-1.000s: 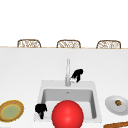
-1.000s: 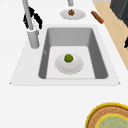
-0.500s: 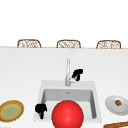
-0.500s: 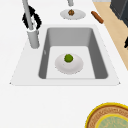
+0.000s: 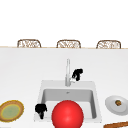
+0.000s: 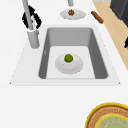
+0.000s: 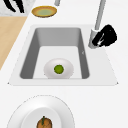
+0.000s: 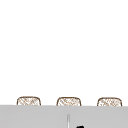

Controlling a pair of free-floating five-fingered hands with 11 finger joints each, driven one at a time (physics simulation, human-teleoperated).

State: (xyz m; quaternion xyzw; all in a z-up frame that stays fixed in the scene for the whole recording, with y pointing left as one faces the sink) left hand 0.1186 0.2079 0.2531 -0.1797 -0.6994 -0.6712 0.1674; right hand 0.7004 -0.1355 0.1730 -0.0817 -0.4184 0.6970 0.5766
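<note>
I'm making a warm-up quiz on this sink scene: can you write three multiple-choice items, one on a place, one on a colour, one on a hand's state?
1. Where is the right hand?
A. by the faucet
B. on the yellow plate
C. inside the basin

2. What colour is the ball on the plate in the sink?
A. blue
B. green
C. red

3. How are the right hand's fingers?
A. curled at the faucet's base
B. flat on the counter
C. holding a plate

Key: A, the front view shows it beside the faucet; B, the ball is green; A, the right side view shows them curled there.

No readable text, label, brand, number or sign anywhere.
</note>
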